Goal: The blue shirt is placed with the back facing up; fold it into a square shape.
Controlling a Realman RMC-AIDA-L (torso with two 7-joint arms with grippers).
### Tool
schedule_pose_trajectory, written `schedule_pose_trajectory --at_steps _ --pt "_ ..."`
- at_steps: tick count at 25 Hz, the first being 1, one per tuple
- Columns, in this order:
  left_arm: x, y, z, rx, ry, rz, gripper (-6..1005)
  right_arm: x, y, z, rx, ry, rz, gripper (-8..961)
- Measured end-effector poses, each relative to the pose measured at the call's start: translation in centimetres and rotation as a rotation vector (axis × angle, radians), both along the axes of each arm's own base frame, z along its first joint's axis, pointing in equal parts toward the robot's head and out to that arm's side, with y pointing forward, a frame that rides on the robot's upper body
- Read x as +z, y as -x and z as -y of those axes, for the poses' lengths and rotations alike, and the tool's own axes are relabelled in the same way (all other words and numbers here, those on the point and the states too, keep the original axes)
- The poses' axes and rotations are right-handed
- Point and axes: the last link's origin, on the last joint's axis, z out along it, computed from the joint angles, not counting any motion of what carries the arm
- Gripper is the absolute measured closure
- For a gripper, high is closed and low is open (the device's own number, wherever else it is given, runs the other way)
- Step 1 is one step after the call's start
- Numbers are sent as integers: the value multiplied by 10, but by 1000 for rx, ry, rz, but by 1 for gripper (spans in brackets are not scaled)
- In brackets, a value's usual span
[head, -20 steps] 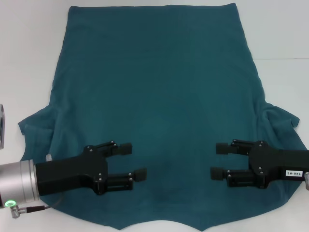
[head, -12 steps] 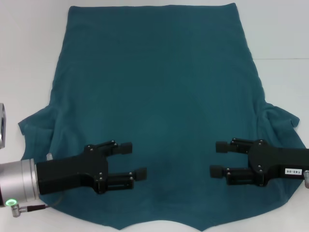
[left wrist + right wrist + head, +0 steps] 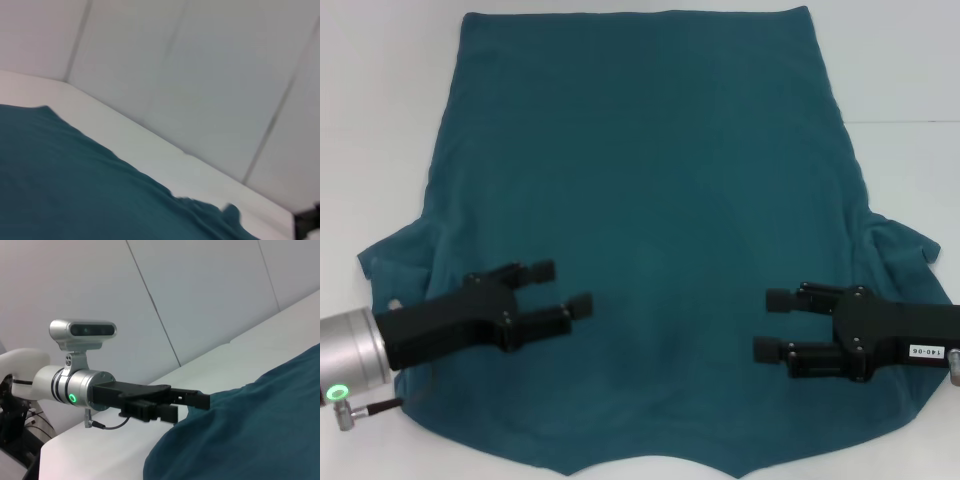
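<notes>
1. Teal-blue knit T-shirt [image 3: 650,200] lies spread flat, plain side up, on the white table [image 3: 380,120].
2. Left gripper [image 3: 560,290], fingers spread and empty, has swung outward toward its sleeve; no fold begun.
3. Right gripper [image 3: 770,325] stays open, empty, over the shirt's near right part.

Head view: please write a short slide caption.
Both open grippers, left and right, hover over the flat blue shirt.
</notes>
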Motion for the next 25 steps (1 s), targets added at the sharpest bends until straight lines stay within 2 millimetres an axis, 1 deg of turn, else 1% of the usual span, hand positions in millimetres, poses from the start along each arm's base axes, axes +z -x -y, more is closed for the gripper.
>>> schedule_pose_trajectory --at_steps 3,5,9,13,18,25 --pt "7 5 -3 57 -25 23 124 0 0 0 -4 -1 -5 71" --pt "15 11 -7 118 -55 43 124 -1 1 -1 -8 -6 -10 71" --pt "30 27 -10 233 -125 73 123 -3 1 -2 -16 -12 -12 71" --pt "41 49 -12 364 -202 76 123 -4 3 -3 -16 -13 -13 71" --pt "49 72 -11 499 -257 54 124 -3 4 -5 -23 -13 -14 71" --pt "54 88 -9 590 -310 37 124 -3 4 -6 -23 -14 -13 71"
